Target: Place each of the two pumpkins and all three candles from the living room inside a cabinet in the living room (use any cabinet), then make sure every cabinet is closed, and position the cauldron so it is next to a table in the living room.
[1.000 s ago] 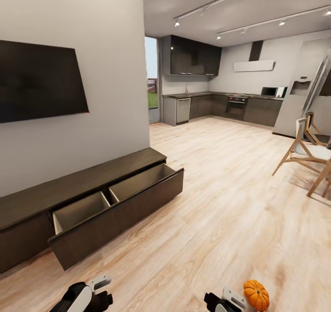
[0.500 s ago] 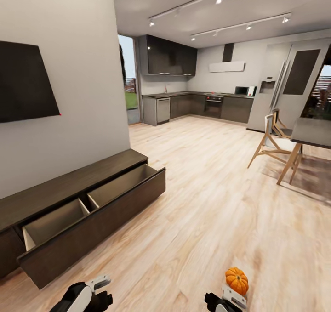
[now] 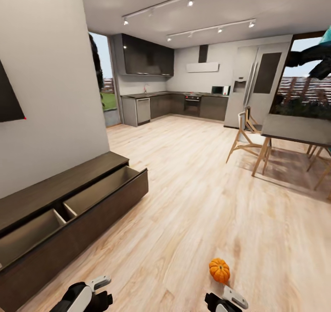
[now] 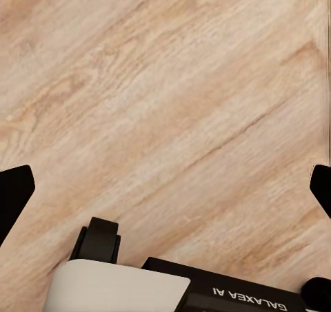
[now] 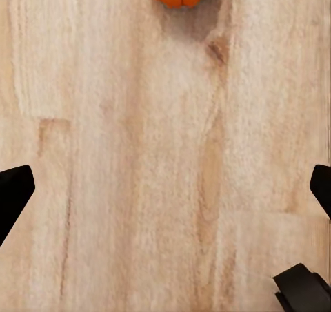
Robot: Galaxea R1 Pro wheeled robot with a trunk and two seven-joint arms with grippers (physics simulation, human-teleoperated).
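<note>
Clearly, our right fingers [image 5: 165,188] are spread and empty, 1 pumpkin [image 3: 219,270] on the floor [image 3: 193,201] just ahead; reaching carelessly, we could nudge it rolling away. Left fingers [image 4: 165,188] gape too.

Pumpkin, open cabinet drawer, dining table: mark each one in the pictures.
pumpkin [image 3: 219,270], head view, on its ribbed orange side.
open cabinet drawer [image 3: 108,208], head view, on its dark front panel.
dining table [image 3: 296,130], head view, on its grey top.
</note>
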